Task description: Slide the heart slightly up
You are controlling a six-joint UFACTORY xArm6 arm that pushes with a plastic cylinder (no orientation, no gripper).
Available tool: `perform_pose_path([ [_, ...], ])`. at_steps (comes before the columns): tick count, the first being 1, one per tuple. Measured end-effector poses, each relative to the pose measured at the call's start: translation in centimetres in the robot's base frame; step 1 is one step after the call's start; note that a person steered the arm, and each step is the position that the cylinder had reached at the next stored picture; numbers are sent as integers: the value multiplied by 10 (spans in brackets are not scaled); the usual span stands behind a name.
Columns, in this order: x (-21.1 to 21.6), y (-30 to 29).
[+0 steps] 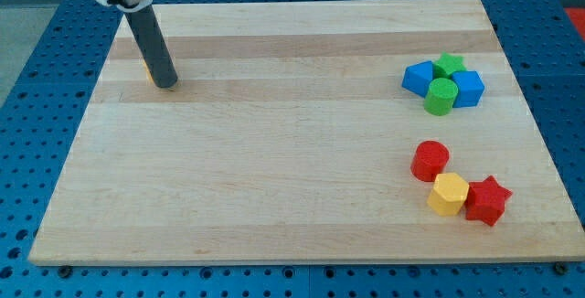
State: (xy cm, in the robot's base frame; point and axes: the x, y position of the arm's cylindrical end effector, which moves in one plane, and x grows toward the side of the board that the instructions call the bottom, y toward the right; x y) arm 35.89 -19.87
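My tip [165, 84] rests on the wooden board [274, 179] near its top left corner. A small yellow sliver of a block [146, 71] shows just left of the rod. The rod hides most of it, so its shape cannot be made out. My tip is at that block's lower right, touching it or nearly so. No other block in view has a heart shape.
At the view's right, a cluster holds a blue block [419, 78], a green star [449, 64], another blue block [468, 88] and a green cylinder [441, 97]. Below it sit a red cylinder [430, 161], a yellow hexagon [448, 194] and a red star [486, 200].
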Motion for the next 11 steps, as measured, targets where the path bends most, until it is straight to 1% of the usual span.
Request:
perform_pose_path([
  [1,-16,-9],
  [3,-16,-60],
  [4,-20,-66],
  [6,-54,-64],
  [11,-51,-37],
])
